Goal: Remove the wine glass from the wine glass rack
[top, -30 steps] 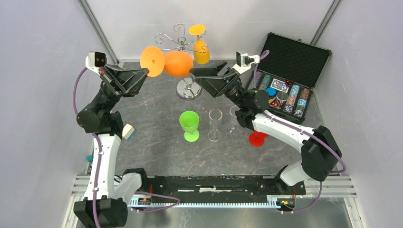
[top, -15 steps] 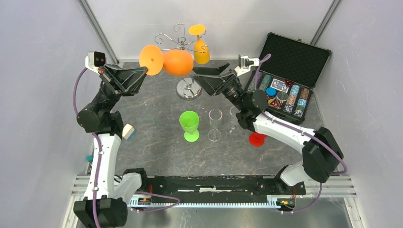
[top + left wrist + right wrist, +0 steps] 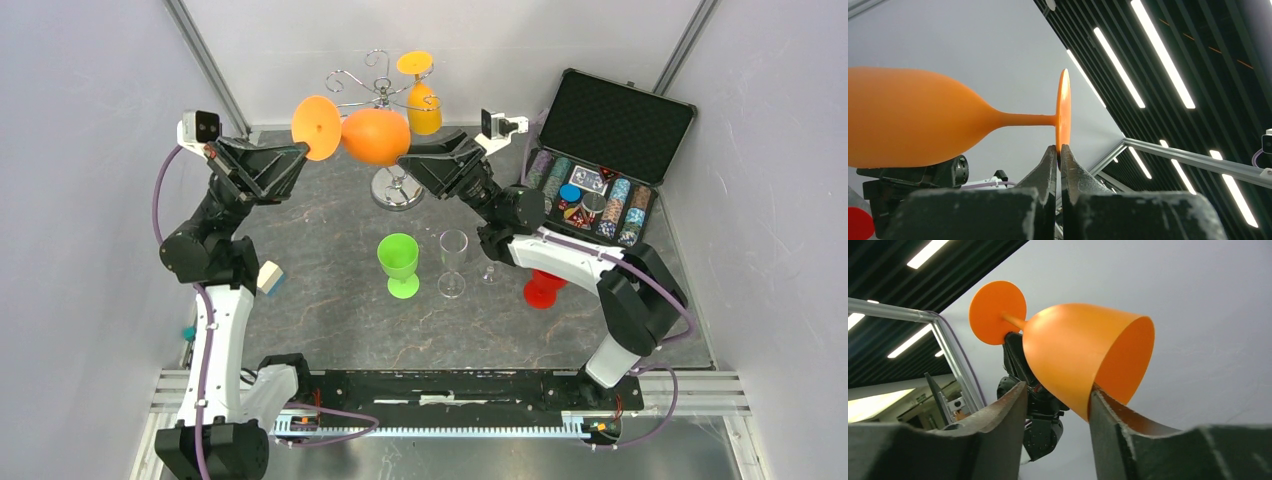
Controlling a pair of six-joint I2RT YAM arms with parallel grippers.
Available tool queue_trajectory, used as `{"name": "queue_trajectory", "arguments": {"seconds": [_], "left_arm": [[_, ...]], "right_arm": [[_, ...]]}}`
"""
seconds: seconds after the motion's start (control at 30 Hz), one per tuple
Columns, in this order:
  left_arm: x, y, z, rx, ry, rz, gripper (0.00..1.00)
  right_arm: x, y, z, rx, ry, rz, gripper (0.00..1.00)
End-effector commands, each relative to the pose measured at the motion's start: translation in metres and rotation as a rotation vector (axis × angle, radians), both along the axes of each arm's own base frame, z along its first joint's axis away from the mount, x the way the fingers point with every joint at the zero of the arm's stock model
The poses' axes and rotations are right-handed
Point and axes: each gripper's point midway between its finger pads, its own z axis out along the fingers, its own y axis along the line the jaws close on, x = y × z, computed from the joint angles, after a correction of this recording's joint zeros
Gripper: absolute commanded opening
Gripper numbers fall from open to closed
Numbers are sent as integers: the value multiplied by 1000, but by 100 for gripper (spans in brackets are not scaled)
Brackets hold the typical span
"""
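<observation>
Left arm: rises from its base at 7 o'clock and bends at the elbow. Its wrist reaches toward 11 o'clock, well above the table [image 3: 320, 300].

Left gripper [image 3: 1058, 148]: fingers pressed together, pinching the lower edge of the foot disc of the orange wine glass [image 3: 923, 125]. The glass lies horizontal in the air, its stem level and its bowl pointing toward the right arm.

Right arm: folded low across the 3 o'clock side, forearm reaching toward 12 o'clock.

Right gripper [image 3: 1058, 400]: fingers partly spread, astride the lower rim of the bowl. One finger [image 3: 1108, 412] touches the rim edge. The other stands off from the outer wall. The pair is not yet clamping.

Orange wine glass in the top view: at 12 o'clock, up between the two grippers. Its bowl overlaps the upper stem of the wine glass rack [image 3: 396, 188]; contact there cannot be told.

Rack: stands upright at 12 o'clock. A yellow-orange glass [image 3: 423, 105] hangs foot-up from a scroll arm on its 1 o'clock side.

Table centre: a green goblet [image 3: 399, 262], upright. Just beside it at 3 o'clock, a clear glass [image 3: 453, 262]. A red piece [image 3: 543, 290] lies further toward 3 o'clock, partly hidden by the right arm.

Black case [image 3: 620, 115]: at 2 o'clock, lid raised. Rows of chips [image 3: 610, 215] fill the tray.
</observation>
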Motion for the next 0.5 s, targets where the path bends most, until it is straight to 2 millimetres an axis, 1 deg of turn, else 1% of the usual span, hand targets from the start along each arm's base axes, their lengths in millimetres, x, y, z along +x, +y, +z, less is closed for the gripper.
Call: {"name": "queue_trajectory", "arguments": {"seconds": [0.0,0.03,0.07,0.17,0.2,0.3,0.4,0.47], "left_arm": [[-13,5,13,-140,165,-155,2],[-12,5,12,-137,170,-150,4],[-11,5,11,-135,172,-146,8],[-8,4,8,-120,174,-127,25],[-6,4,7,-113,175,-114,30],[2,3,0,-81,191,-68,43],[12,2,-12,-41,205,-12,56],[20,2,-21,-14,228,23,58]], "right_arm": [[-72,-51,59,268,-334,73,44],[-73,-51,60,267,-339,72,38],[-74,-51,60,264,-346,70,30],[-73,-51,61,245,-341,44,5],[-71,-50,59,235,-335,29,0],[-68,-53,57,208,-325,-33,0],[-59,-53,52,166,-296,-104,0],[-52,-51,46,128,-273,-147,0]]}}
